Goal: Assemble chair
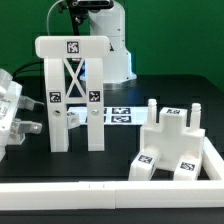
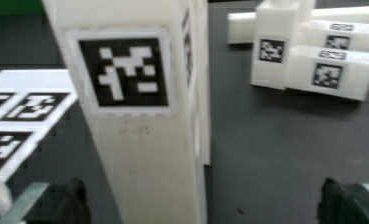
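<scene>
Exterior view first: the chair back frame [image 1: 75, 95], a tall white piece with a crossed brace, stands upright on the dark counter [image 1: 110, 162], about mid-counter. The claw [image 1: 36, 122] is at the exterior view's left, level with the frame's lower leg and just beside it. The marker board [image 1: 122, 115] lies flat behind the frame. Towards the counter's front corner on the exterior view's right is the seat block [image 1: 172, 145], pegs pointing up, tucked against the border rail [image 1: 100, 188].

Wrist view now: one tagged post of the frame [image 2: 136, 120] fills the picture, running straight up between the claw's [image 2: 202, 205] dark fingers [image 2: 353, 200]. The jaws are spread wide, though not fully, and have hold of nothing. One finger is close to the post and the other well clear of it.

This looks like the approach to a grasp on the frame's leg. The next move calls for centring the post between the fingers, then closing squarely so the tall frame doesn't tip. After that the frame can be carried across to the seat block.
</scene>
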Controlling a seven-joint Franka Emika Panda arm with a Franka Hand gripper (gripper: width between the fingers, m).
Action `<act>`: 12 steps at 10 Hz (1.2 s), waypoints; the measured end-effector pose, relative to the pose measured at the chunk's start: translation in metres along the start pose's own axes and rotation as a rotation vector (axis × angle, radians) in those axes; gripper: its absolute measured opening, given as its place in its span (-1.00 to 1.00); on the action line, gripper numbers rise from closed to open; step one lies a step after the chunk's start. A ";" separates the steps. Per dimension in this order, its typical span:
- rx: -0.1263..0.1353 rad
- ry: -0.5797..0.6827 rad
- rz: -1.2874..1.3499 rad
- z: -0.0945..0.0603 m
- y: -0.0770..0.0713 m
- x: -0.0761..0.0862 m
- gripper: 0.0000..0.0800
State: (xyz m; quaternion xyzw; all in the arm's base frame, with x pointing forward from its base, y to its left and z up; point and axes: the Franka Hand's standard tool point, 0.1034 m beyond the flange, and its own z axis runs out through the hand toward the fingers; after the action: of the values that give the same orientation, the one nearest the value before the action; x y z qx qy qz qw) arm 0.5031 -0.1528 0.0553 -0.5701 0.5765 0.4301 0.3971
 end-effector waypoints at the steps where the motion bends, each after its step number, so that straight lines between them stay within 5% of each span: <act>1: 0.004 -0.001 0.006 0.000 0.002 0.000 0.62; 3: 0.002 -0.003 0.008 0.001 0.003 0.001 0.62; 6: -0.002 -0.003 0.060 0.026 0.025 0.004 0.62; 12: -0.018 -0.013 0.076 0.037 0.016 -0.003 0.62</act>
State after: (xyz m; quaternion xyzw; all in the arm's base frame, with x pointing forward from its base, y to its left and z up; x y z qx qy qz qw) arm 0.4857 -0.1170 0.0471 -0.5486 0.5910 0.4539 0.3791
